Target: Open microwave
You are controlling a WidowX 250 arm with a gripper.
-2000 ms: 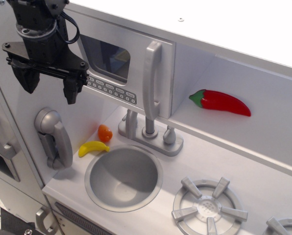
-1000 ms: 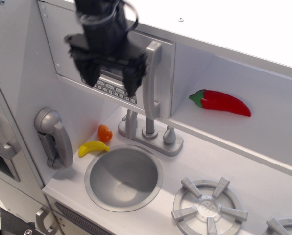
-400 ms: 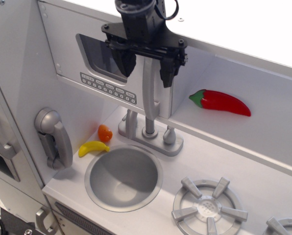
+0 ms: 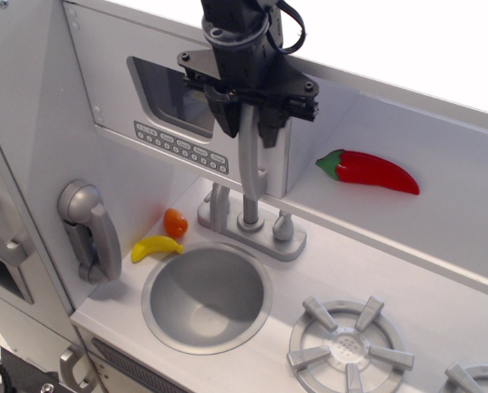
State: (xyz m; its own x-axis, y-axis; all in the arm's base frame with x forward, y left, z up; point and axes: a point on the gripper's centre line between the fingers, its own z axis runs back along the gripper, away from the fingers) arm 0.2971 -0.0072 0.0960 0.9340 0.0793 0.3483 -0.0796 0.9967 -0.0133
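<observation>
The microwave (image 4: 117, 90) is the grey-white compartment at upper left. Its door is shut, with a clear window (image 4: 172, 97), a row of small buttons (image 4: 183, 146) and a long vertical silver handle (image 4: 253, 168) on its right edge. My black gripper (image 4: 249, 123) hangs over the top of that handle. One finger sits on each side of the handle and the fingers (image 4: 226, 119) have closed onto it. The top of the handle is hidden behind the gripper.
A red chili pepper (image 4: 368, 171) lies on the shelf to the right. Below the microwave are a faucet (image 4: 248, 223), a round sink (image 4: 207, 296), a yellow banana (image 4: 155, 247) and a small orange fruit (image 4: 175, 222). A grey wall phone (image 4: 88, 231) hangs left. A burner (image 4: 349, 348) is at front right.
The gripper swept from the left of the door rightward to the handle, and its fingers narrowed from wide open to closed around the handle's top. The door has not moved.
</observation>
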